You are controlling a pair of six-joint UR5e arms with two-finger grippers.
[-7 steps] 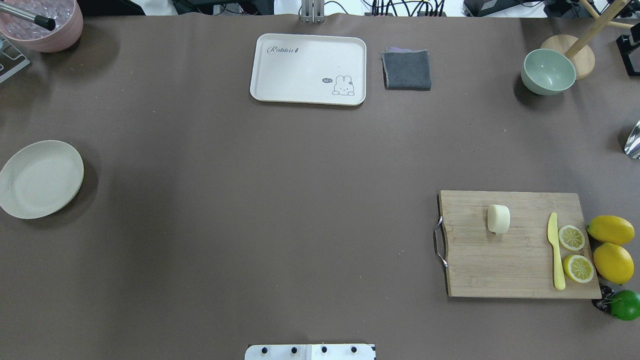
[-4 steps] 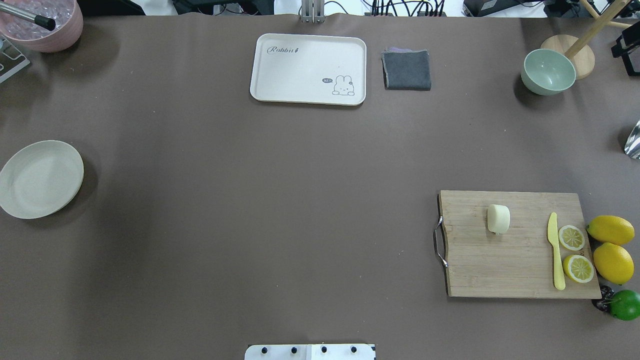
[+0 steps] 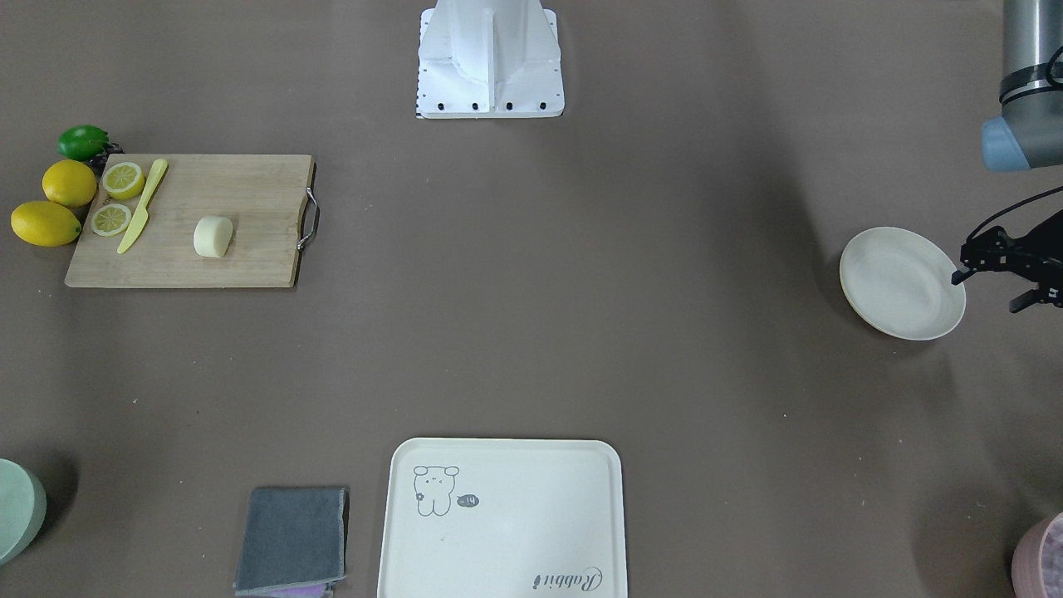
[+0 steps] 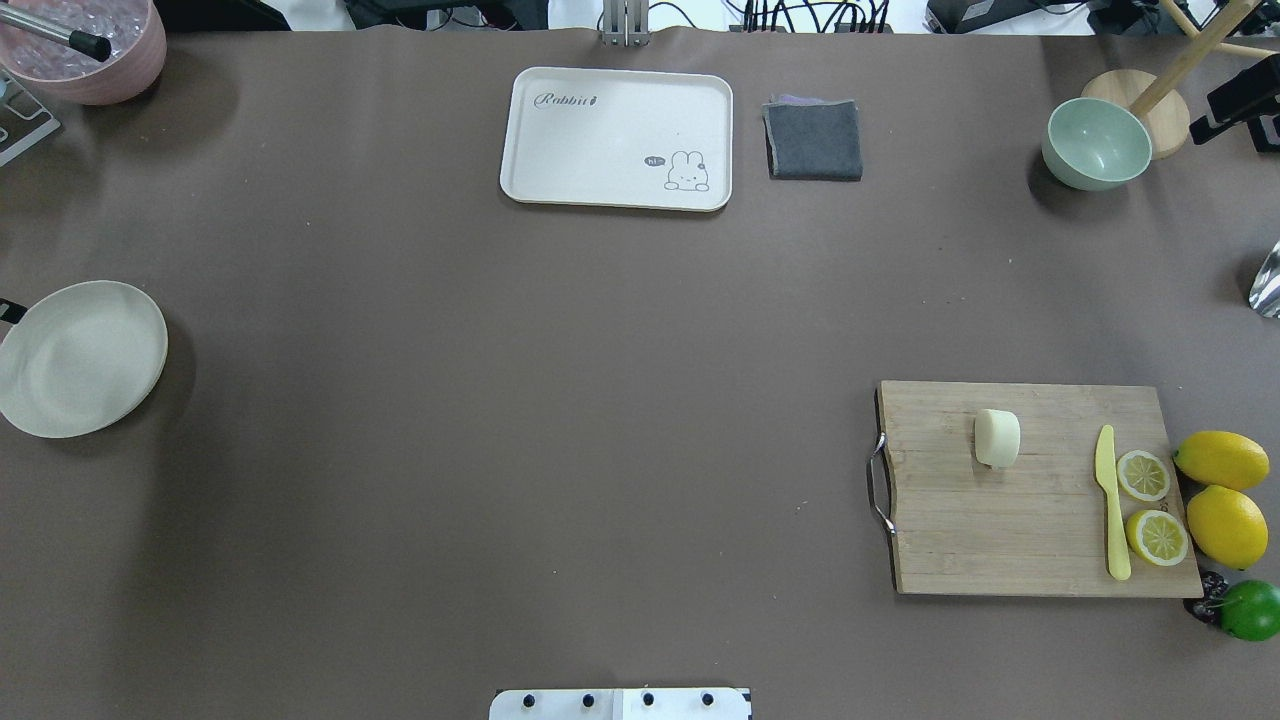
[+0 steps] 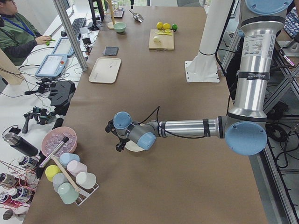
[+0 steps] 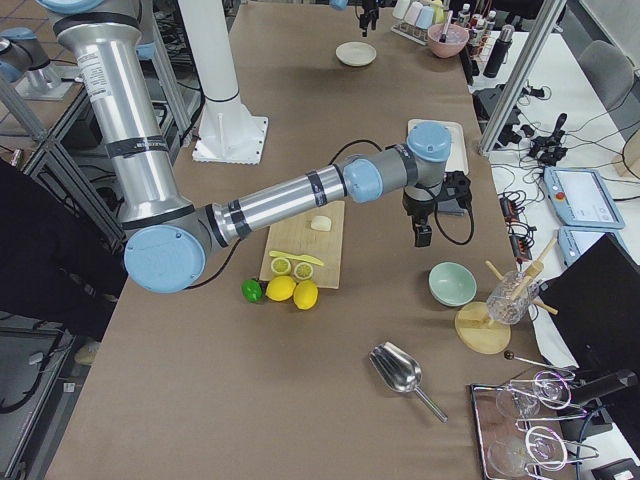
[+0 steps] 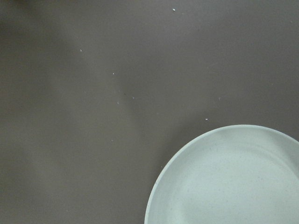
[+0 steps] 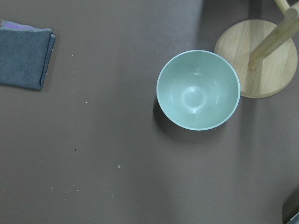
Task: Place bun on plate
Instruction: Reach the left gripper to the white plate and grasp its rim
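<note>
The pale cream bun (image 4: 997, 438) (image 3: 213, 237) (image 6: 321, 224) lies on a wooden cutting board (image 4: 1000, 540) at the robot's right. The off-white plate (image 4: 80, 358) (image 3: 901, 282) (image 7: 233, 182) sits bare at the table's far left. My left gripper (image 3: 986, 292) (image 5: 114, 139) hovers at the plate's outer edge, its fingers apart and holding nothing. My right gripper (image 4: 1235, 105) (image 6: 423, 232) hangs near the green bowl (image 4: 1097, 143) (image 8: 198, 89), well away from the bun; only part of it shows, and it is open.
On the board lie a yellow knife (image 4: 1110, 510) and two lemon halves (image 4: 1143, 475); whole lemons (image 4: 1222, 460) and a lime (image 4: 1250, 610) sit beside it. A cream tray (image 4: 617, 138) and a grey cloth (image 4: 813, 140) are at the far edge, with a pink bowl (image 4: 95, 50) far left.
The right gripper has crept leftward into the overhead view's top right corner. A black tip of the left gripper now shows at the plate's left edge.
</note>
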